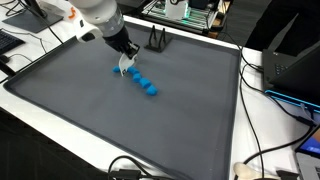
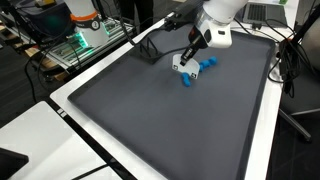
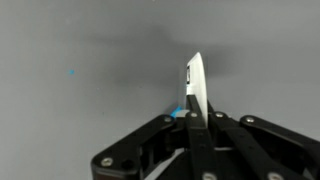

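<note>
My gripper hangs over the back part of a dark grey mat and is shut on a thin white object. In the wrist view the jaws pinch this flat white piece edge-on, with a bit of blue behind it. A row of small blue pieces lies on the mat just beside the gripper; it also shows in an exterior view under the gripper. What the white object is exactly, I cannot tell.
The mat covers a white table. A black stand sits at the mat's back edge. Electronics with green lights and cables lie round the table. A dark monitor stands at one side.
</note>
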